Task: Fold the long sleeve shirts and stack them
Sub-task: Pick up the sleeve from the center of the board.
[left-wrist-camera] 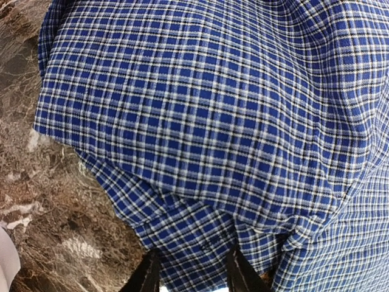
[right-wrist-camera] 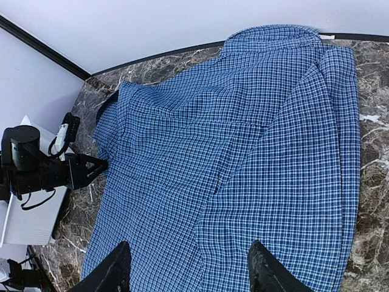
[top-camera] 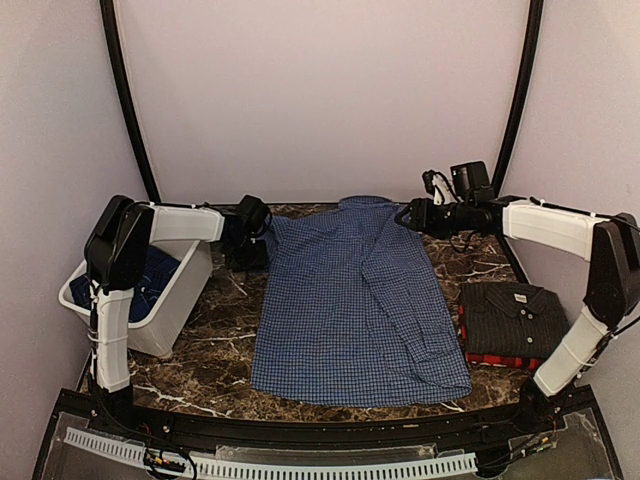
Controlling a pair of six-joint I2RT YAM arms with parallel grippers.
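Where the dark marble table (top-camera: 220,340) fills the lower half of the top view, a blue-and-white check shirt (top-camera: 350,300) lies spread flat across its middle. The collar points toward the back wall, the hem is toward the bottom of the frame, and a long fold runs down its right side. At the left edge of the frame a white bin (top-camera: 170,310) stands tilted on the table, with some dark blue cloth (top-camera: 150,275) inside it. At centre right, well apart from the spread shirt's collar and just beside its lower right part, a folded black pinstriped shirt (top-camera: 510,315) rests on a folded red-and-black plaid shirt (top-camera: 495,358). Only the front edge of the plaid shirt shows.

The left gripper (top-camera: 266,238) sits at the upper left shoulder of the check shirt. In the left wrist view its two dark fingers (left-wrist-camera: 148,274) stand narrowly apart at the bottom of the frame with check cloth between and behind them. Cloth bunches just to their right, but I cannot tell whether they pinch it or merely sit against it.

The right gripper (top-camera: 404,215) hovers at the upper right shoulder, beside the collar. In the right wrist view its fingers (right-wrist-camera: 118,271) are spread wide above the cloth and hold nothing.
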